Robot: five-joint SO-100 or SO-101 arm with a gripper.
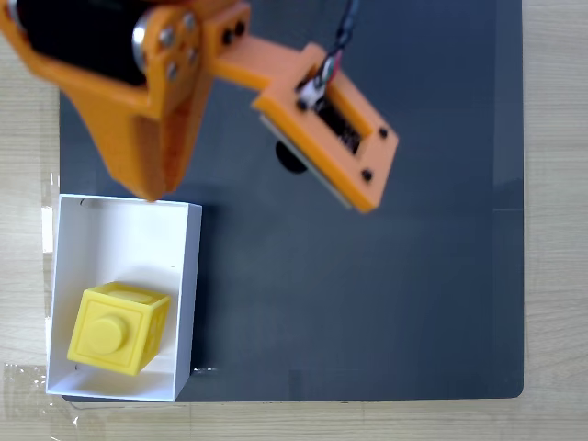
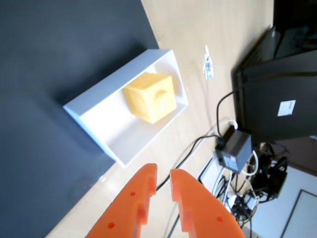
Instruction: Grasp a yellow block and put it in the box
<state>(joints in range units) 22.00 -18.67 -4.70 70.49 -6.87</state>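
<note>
Hand (image 2: 162, 174) nearly closed, empty | yellow block (image 2: 150, 97) beyond fingertips, inside box (image 2: 94, 98) | judgement: retreat upward, avoid box wall

arm: orange, reaching in from the upper left of the fixed view | gripper (image 2: 162, 173): bottom middle of wrist view, fingers nearly together, holding nothing

A pale wood-grain desk (image 1: 556, 220) carries a dark grey mat (image 1: 367, 303) that covers most of its top in the fixed view. The white box (image 1: 188, 285) lies on the mat at its lower left corner, its left edge reaching the mat's border. In the wrist view, black cables (image 2: 195, 146) trail across the bare wood just beside the box.
</note>
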